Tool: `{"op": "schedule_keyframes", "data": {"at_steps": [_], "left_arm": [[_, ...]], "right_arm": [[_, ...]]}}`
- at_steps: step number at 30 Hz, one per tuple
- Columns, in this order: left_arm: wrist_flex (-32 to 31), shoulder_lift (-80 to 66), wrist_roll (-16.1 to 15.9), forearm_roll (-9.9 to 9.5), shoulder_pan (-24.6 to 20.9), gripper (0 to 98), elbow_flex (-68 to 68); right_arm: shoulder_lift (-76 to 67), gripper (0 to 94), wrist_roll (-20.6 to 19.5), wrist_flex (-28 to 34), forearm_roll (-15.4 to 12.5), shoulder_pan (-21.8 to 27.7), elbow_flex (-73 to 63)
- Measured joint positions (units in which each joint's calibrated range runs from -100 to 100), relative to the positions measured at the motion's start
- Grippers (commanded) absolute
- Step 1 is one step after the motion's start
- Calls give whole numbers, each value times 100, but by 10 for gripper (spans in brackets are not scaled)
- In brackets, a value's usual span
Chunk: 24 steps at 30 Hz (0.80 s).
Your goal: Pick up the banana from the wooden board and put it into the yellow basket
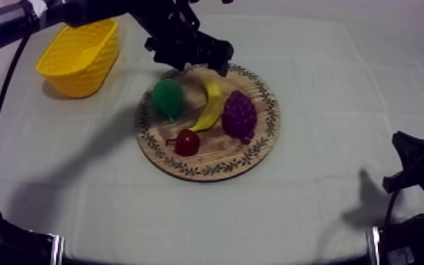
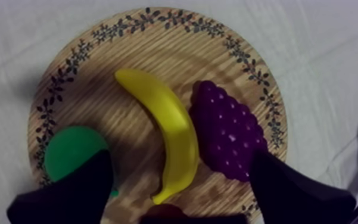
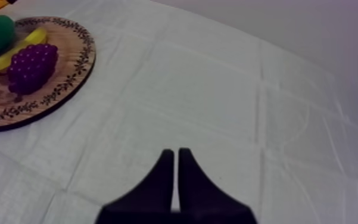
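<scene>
Two fingers of the left gripper stand wide apart above the wooden board. The banana lies between them, running from the board's middle toward 12 o'clock. The yellow basket sits at the board's 10 o'clock. The right gripper, pinched narrow, rests well apart at 4 o'clock.

Draped in a grey-white fabric cloth, creased in a grid of fold lines. Lit dimly, with soft dark shadows across it. Past the far edge, a plain pale grey backdrop.
</scene>
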Motion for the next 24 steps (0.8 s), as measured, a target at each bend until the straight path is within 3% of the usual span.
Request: {"op": "schedule_keyframes", "data": {"at_steps": [9, 24], "left_arm": [[-69, 236, 10, 24, -9, 862, 25], [-210, 1391, 2, 315, -146, 858, -725]], "right_arm": [[0, 3, 0, 0, 0, 0, 0], [0, 3, 0, 0, 0, -8, 0]]}}
